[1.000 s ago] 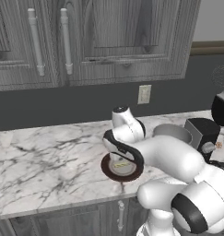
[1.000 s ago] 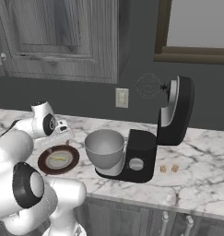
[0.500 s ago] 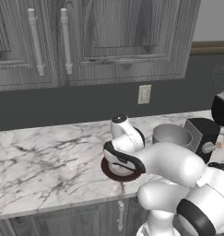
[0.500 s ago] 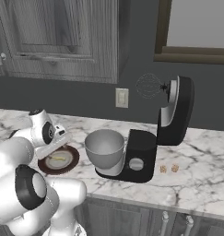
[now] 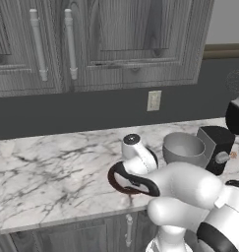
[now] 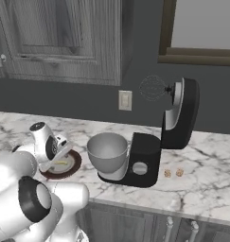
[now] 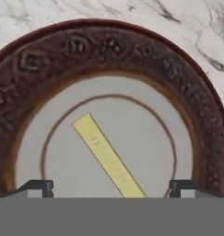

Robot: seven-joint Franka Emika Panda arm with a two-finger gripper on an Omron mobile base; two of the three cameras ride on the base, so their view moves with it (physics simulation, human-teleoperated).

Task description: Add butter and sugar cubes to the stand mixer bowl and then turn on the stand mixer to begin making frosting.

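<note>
Butter (image 7: 107,156): one pale yellow oblong pat, lay on the grey centre of the dark brown plate (image 7: 132,50), directly below and between the jaws. In the hand view its long axis ran on a diagonal to the line joining the two fingertips (image 7: 37,186), its near end closest to the midpoint between them; a judged turn of the wrist would be needed to close across its narrow sides. Jaws (image 7: 111,188): spread fully apart, grasping nothing, not yet touching the pat. Compared with the frame a second earlier, the hand had dropped lower over the plate. Stand mixer bowl (image 6: 107,152): grey, seated on the base of the stand mixer (image 6: 156,142), head tilted back, beyond the plate to one side of the jaws. Sugar cubes (image 6: 173,173): two tan bits on the counter (image 6: 211,194), farthest off, past the mixer.
</note>
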